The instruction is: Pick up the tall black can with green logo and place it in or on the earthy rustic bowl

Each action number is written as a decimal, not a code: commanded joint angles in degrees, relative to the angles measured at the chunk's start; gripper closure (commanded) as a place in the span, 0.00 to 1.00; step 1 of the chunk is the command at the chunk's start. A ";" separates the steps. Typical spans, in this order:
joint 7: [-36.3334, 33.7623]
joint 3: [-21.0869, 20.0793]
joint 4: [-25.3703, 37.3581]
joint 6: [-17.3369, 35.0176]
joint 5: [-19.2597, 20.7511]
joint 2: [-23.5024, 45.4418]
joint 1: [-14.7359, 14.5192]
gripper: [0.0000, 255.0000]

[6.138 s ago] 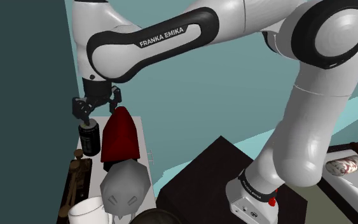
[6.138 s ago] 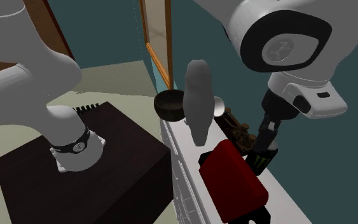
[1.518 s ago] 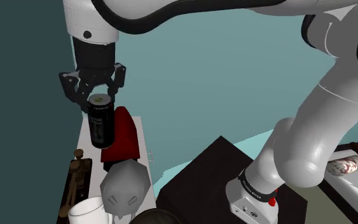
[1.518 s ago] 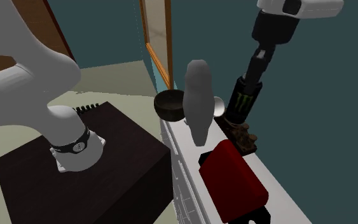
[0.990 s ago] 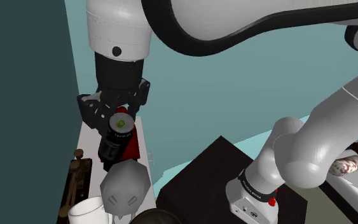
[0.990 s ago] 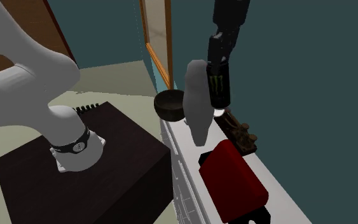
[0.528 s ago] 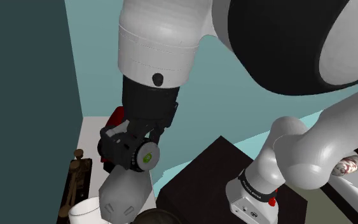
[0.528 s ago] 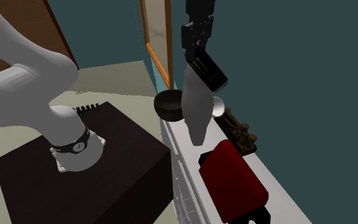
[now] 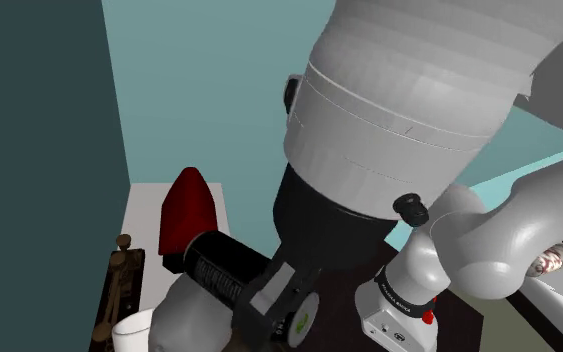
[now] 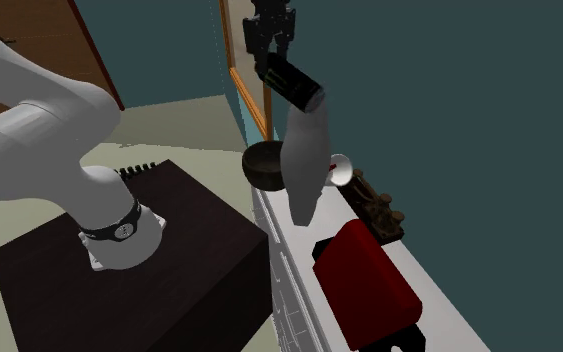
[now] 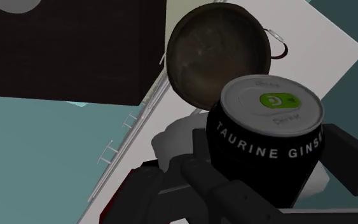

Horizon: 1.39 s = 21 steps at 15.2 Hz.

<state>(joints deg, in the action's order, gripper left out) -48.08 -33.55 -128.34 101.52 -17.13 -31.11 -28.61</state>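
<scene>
Wrist view is showing the tool [image 11: 285, 191] gripping the tall black can [image 11: 269, 143], its fingers pressing on both sides and the can's green-tabbed lid facing the camera. Past the lid, the dark brown bowl [image 11: 215, 54] is lying ahead of the tool, at the end of the white counter [image 11: 327, 44]. In the second exterior view the can [image 10: 294, 85] is hanging tilted, its long axis slanting down toward that view's right, high above the bowl [image 10: 264, 165]. Half a second ago it was sitting lower and further right, by the grey tapered object [image 10: 304, 160]; six seconds ago it was standing on the counter.
</scene>
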 commanded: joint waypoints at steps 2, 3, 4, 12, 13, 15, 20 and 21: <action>-1.09 -1.09 -1.76 1.20 -1.02 -0.80 -0.83 1.00; -1.05 -1.28 -2.48 1.96 -1.15 -0.76 -0.88 1.00; -1.02 -1.48 -3.18 2.73 -1.27 -0.70 -0.92 1.00; -0.86 -3.28 -8.45 9.04 -2.21 0.31 -1.14 1.00; -0.86 -3.53 -9.06 9.85 -2.32 0.51 -1.15 1.00; -0.86 -4.05 -10.25 11.49 -2.52 0.96 -1.15 1.00; -0.95 -5.45 -13.04 15.72 -2.94 2.40 -1.06 1.00; -0.98 -5.74 -13.57 16.58 -3.01 2.74 -1.03 1.00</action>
<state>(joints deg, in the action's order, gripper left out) -48.95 -38.90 -141.39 117.11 -20.07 -28.79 -29.68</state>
